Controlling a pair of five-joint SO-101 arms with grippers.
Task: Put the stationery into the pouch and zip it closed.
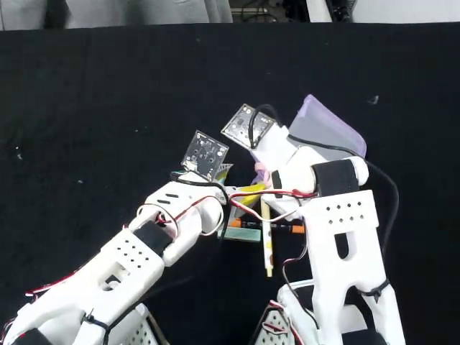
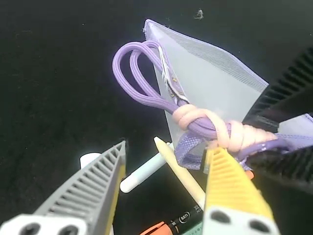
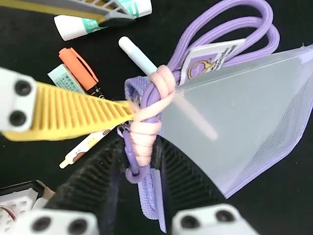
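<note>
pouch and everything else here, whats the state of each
pouch: clamped at its cord end
right gripper: shut on pouch
left gripper: open, one finger touching cord
orange marker: capped, on table, outside pouch
glue stick: on table, outside pouch

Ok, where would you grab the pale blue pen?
The pale blue pen: probably by its rounded free end, jaws across the barrel from above. That end lies clear on the table; the rest is covered by the pouch.
</note>
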